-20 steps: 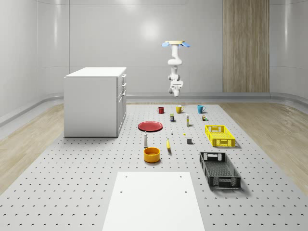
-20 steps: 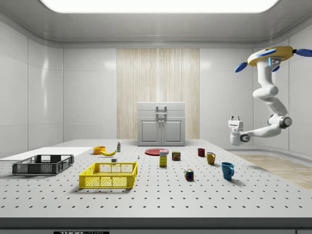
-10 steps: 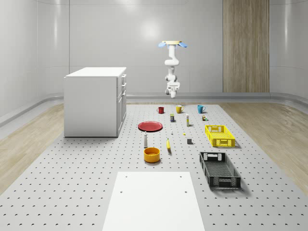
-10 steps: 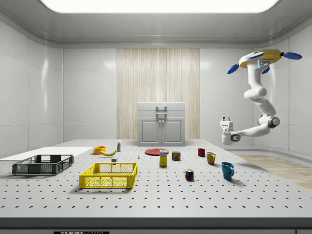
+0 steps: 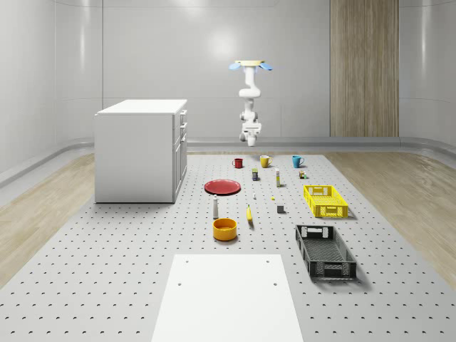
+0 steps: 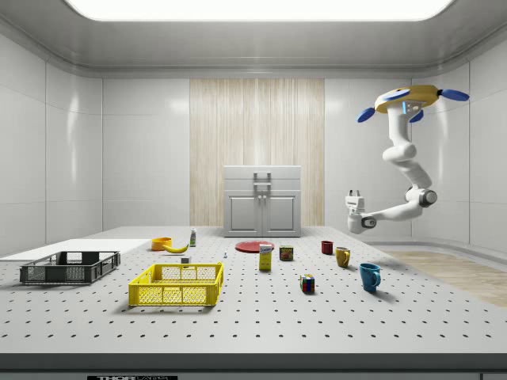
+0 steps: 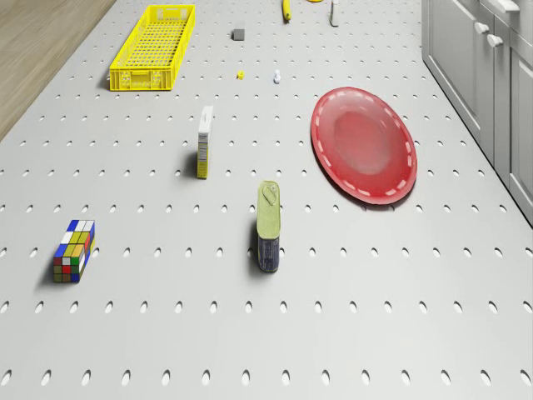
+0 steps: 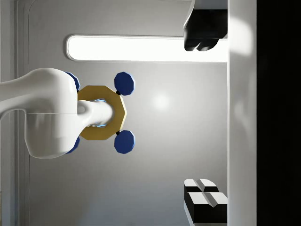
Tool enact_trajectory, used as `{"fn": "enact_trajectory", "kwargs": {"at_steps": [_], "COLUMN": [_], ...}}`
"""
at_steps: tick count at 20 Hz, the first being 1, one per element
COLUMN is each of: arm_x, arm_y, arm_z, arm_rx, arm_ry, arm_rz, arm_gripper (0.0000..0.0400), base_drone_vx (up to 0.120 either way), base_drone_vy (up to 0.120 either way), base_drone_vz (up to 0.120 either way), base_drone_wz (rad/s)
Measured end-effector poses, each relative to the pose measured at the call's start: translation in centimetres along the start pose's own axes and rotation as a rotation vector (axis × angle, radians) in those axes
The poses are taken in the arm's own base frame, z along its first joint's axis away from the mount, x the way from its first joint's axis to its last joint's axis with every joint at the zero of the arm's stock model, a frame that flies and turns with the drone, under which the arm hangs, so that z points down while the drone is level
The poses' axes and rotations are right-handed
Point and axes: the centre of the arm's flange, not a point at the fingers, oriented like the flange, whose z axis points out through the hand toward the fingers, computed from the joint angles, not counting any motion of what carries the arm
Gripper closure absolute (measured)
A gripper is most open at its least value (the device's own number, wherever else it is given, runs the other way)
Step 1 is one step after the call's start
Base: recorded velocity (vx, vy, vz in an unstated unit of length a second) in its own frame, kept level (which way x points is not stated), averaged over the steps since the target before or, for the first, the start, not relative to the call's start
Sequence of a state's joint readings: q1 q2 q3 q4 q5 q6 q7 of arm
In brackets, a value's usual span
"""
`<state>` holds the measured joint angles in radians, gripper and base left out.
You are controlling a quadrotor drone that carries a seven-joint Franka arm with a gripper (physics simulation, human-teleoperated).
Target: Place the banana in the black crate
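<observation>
Hovering high over worktop's point(image 5: 107, 285) far end, near mugs. Pincer point(image 6: 352, 195) spread, empty, pointing up. Banana point(image 5: 249, 213) well apart: approach, tip pincer down, grip mid-body crosswise.

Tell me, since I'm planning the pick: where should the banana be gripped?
Probably at the middle of the banana, coming from above with the fingers across its narrow width: it lies flat on the table, its length running toward the camera, beside the orange bowl.

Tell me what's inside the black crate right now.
Nothing shows inside the black crate; its mesh floor looks bare, though the near wall hides a strip of it. The banana lies on the table beside the orange bowl.
</observation>
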<state>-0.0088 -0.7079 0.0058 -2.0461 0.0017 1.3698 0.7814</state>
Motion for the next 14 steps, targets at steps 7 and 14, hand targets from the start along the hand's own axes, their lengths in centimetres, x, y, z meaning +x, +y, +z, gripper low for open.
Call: {"fn": "enact_trajectory", "kwargs": {"at_steps": [7, 14], "arm_x": [-0.07, -0.23], "arm_y": [0.00, -0.08], "arm_z": [0.00, 0.00], "arm_rx": [0.000, -0.008], "arm_ry": [0.007, 0.023], "arm_rz": [0.000, 0.000], "arm_gripper": [0.0000, 0.0000], "base_drone_vx": [0.120, 0.120], "base_drone_vy": [-0.120, -0.120], "base_drone_vz": [0.000, 0.000], "base_drone_wz": [0.000, 0.000]}}
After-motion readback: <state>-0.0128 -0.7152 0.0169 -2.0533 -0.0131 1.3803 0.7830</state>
